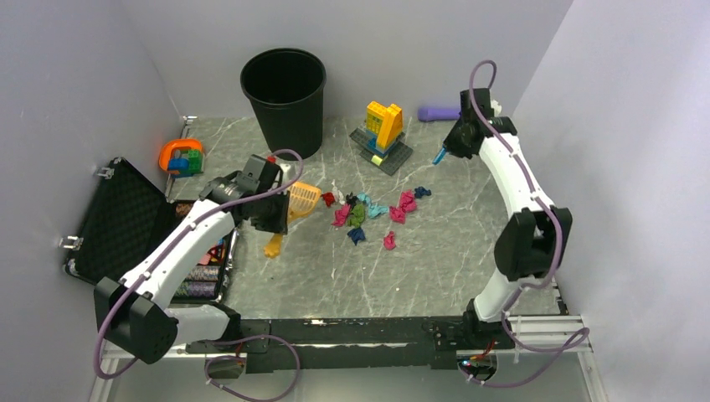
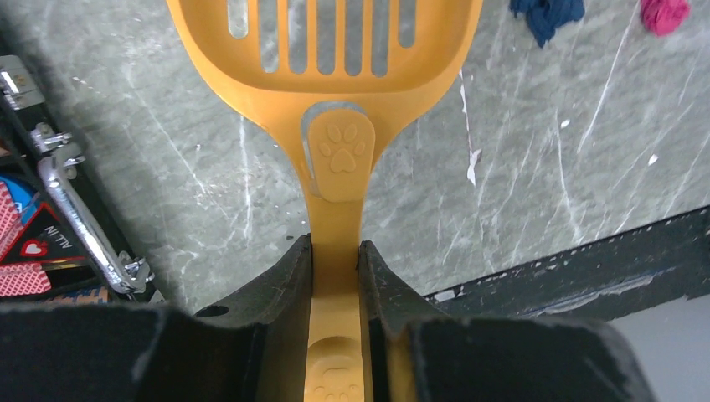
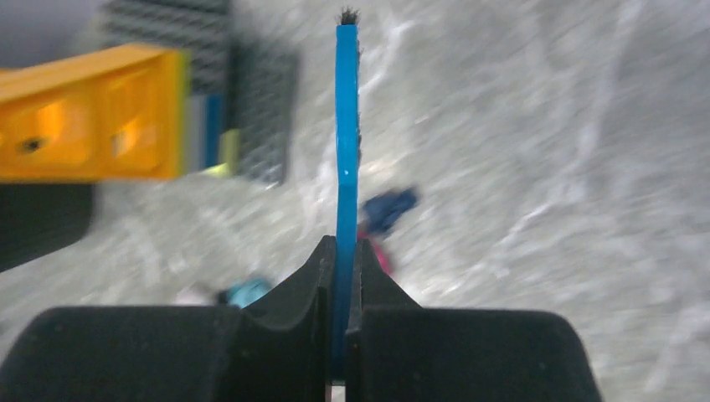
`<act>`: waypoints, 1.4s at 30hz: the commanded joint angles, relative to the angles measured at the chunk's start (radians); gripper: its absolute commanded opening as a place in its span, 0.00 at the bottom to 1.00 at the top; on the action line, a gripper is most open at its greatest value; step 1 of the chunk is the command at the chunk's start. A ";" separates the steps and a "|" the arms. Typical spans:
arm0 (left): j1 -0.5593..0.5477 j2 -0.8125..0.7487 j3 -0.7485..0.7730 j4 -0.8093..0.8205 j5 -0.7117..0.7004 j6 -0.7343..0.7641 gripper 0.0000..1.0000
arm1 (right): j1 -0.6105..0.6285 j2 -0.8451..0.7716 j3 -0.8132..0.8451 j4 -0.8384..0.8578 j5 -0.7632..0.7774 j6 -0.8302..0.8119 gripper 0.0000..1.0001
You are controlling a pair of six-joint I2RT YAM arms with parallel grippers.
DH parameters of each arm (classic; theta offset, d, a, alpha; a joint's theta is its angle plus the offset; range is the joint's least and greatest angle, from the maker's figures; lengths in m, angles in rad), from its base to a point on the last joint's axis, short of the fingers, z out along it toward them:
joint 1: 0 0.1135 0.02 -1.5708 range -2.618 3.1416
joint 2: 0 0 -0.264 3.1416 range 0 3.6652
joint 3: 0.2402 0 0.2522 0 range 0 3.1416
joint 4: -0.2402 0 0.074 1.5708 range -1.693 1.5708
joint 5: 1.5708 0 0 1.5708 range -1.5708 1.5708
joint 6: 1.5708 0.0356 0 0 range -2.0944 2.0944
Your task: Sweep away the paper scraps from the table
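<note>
Plainly, the left gripper was clamped on the handle of the yellow-orange scoop, both fingers pressed flat against its sides just below the paw-print tab. The slotted pan faced toward the middle of the table. Whether its lip touched the surface could not be told.

The paper scraps lay in a loose cluster about mid-desk, pink, red, teal, green and dark blue wads close together. The red one sat just beside the scoop's mouth, and a dark blue one and a pink one lay a little apart toward the near edge.

The right gripper pinched a thin blue brush edge-on between closed fingers, dark bristles showing at the tip. It hung toward the far right corner, beside the toy brick build and well apart from the scraps. The right wrist view was blurred.

A black bin stood at the far edge. An open black case lay along the left edge, with stacked poker chips at its near end.
</note>
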 commanded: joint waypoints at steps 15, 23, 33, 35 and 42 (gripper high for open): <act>-0.102 0.136 0.043 -0.173 0.173 0.113 0.00 | 0.219 0.316 0.069 -0.173 0.121 -0.587 0.00; -0.134 0.127 0.011 -0.191 0.171 0.126 0.00 | 0.382 0.282 0.035 -0.118 -0.060 -0.666 0.00; -0.210 0.159 0.017 -0.185 0.101 0.124 0.00 | 0.432 0.245 0.084 -0.145 -0.210 -0.662 0.00; -0.216 0.164 0.015 -0.182 0.079 0.122 0.00 | 0.432 0.237 0.100 -0.154 -0.184 -0.658 0.00; -0.225 0.201 0.022 -0.184 -0.020 0.111 0.00 | 0.432 0.271 0.145 -0.233 -0.001 -0.644 0.00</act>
